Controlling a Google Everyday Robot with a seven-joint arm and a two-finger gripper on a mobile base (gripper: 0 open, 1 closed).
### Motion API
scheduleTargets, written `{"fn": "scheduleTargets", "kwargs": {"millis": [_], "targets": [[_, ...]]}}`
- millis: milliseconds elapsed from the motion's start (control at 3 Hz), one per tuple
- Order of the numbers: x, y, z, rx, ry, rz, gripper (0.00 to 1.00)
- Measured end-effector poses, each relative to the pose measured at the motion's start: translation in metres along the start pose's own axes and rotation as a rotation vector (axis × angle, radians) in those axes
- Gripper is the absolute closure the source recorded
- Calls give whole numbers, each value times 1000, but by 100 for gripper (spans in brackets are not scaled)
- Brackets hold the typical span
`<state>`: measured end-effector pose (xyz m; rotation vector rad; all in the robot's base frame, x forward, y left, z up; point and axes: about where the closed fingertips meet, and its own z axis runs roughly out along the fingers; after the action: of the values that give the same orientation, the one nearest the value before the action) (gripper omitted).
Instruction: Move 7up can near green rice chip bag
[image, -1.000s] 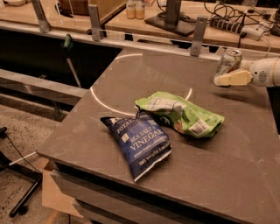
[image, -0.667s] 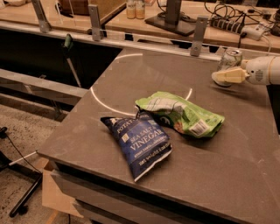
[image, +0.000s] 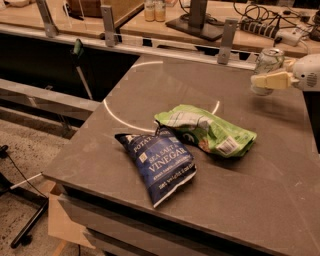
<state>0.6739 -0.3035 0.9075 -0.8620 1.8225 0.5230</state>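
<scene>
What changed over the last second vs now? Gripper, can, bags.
The gripper, at the far right of the table, moved a little up and now grips the lower part of the 7up can. The can is upright, lifted off the table. The green rice chip bag and the blue vinegar chip bag have not moved.

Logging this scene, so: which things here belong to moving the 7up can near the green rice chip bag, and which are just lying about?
For the job: 7up can, above the far right of the table; green rice chip bag, mid-table; gripper, at the can's lower part.
Lying about: blue vinegar chip bag, beside the green bag; bottles and power strip on the bench behind.
</scene>
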Motion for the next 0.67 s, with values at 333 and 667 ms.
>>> {"fn": "scheduleTargets", "kwargs": {"millis": [333, 667], "targets": [[1, 53, -7, -163, 23, 17, 100], [6, 89, -2, -352, 30, -23, 100]]}}
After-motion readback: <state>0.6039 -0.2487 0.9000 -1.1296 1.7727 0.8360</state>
